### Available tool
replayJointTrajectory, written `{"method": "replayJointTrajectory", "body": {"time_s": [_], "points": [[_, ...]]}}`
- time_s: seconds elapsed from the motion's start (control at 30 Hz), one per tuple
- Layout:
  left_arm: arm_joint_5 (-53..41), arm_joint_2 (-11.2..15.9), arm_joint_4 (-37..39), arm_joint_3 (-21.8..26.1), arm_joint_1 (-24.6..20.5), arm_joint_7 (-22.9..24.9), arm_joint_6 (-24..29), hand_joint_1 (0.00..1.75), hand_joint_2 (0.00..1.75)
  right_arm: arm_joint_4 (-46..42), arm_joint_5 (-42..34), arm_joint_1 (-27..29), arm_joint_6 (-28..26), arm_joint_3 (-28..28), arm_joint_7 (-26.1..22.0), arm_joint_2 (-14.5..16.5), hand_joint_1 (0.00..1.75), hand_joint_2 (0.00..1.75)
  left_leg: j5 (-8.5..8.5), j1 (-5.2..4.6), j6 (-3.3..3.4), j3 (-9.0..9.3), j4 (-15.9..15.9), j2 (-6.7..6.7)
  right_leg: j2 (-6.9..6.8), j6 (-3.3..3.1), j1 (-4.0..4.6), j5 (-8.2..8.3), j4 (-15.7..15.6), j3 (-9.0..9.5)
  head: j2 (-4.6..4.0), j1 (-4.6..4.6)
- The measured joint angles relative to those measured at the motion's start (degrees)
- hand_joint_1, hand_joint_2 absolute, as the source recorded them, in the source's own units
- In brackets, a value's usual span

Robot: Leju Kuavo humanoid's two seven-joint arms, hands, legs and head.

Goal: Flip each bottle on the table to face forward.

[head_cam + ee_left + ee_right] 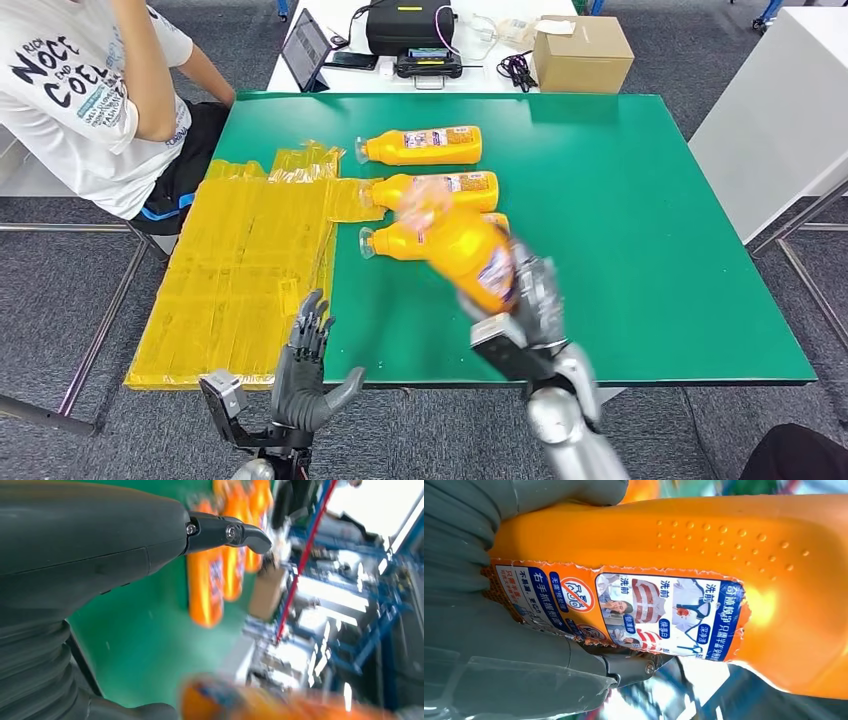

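An orange bottle is lifted above the green counter, gripped around its lower body by the right robot hand, thumb on one side and fingers wrapped behind. It appears blurred, tilted with its neck pointing away from the hand.

Just beyond the hand, three more orange bottles lie on their sides in a row: nearest bottle, middle bottle, farthest bottle.

Risks, as I judge them: the held bottle hangs right over the nearest one and could knock it out of line on the way down; its smooth plastic could also slip in the grip while turning.

The left robot hand is spread and empty, at the counter's near edge beside yellow sheets.

The label carries Chinese text, laundry pictures and a red prohibition sign.
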Motion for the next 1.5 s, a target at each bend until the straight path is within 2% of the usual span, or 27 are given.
{"method": "replayJointTrajectory", "body": {"time_s": [0.13, 0.37, 0.5, 0.67, 0.83, 1.03, 1.5], "points": [[0.55, 0.30, -1.31, -1.54, 0.01, 0.65, -0.84, 0.00, 1.75, 6.07, -0.02, 1.02, -0.71, 1.64, -1.60, 2.51, 1.75, 1.75, 0.01, 0.02, -0.01, 0.00, 0.00, 0.00, 0.00, 0.00, 0.01, 0.00, 0.01, -0.01, 0.00, -0.01], [0.73, 0.87, -1.84, -2.44, 0.07, 0.70, -0.93, 0.00, 1.75, 8.89, -0.57, 1.09, -0.59, 2.49, -0.98, 3.36, 1.75, 1.75, 0.01, -0.01, 0.00, 0.00, 0.00, 0.00, 0.00, 0.00, -0.02, 0.00, 0.00, 0.00, 0.00, -0.01], [1.15, 1.01, -2.01, -2.63, 0.06, 0.81, -1.37, 0.00, 1.75, 11.28, -1.21, 1.11, 2.80, 3.43, -1.08, 4.26, 1.75, 1.75, 0.00, 0.00, -0.01, 0.00, 0.00, 0.04, 0.02, 0.00, 0.00, 0.00, 0.00, -0.01, 0.00, 0.01], [1.46, 1.20, -2.22, -2.73, -0.27, 1.40, -2.72, 0.00, 1.75, 19.51, -1.02, 1.14, 3.71, 7.88, -4.37, 7.39, 1.75, 1.75, 0.00, 0.08, -0.02, 0.00, -0.01, 0.07, 0.03, -0.03, 0.07, -0.02, 0.01, -0.05, 0.00, -0.01], [2.41, 1.34, -2.19, -2.56, -0.37, 2.21, -3.58, 0.00, 1.75, 25.13, -1.02, 0.37, 3.55, 11.15, -4.41, 9.43, 1.75, 1.75, 0.01, 0.08, -0.03, 0.00, -0.02, 0.06, 0.03, -0.06, 0.07, -0.04, 0.01, -0.04, 0.00, 0.01], [3.64, 1.42, 0.20, -1.32, -1.66, 3.12, -4.17, 0.00, 1.75, 28.85, -0.05, -2.29, 2.45, 13.11, -3.23, 9.80, 1.75, 1.75, 0.02, 0.02, -0.01, 0.07, -0.01, 0.05, 0.03, -0.05, 0.00, -0.03, 0.00, 0.03, 0.00, 0.01], [3.82, 1.39, 4.45, 0.69, -3.07, 3.22, -4.27, 0.01, 1.75, 33.84, -0.05, -4.02, 1.65, 15.52, -4.59, 10.99, 1.75, 1.75, -0.01, 0.06, -0.06, 0.29, -0.02, 0.33, 0.10, -0.10, 0.06, 0.00, 0.00, 0.12, 0.00, 0.00]]}}
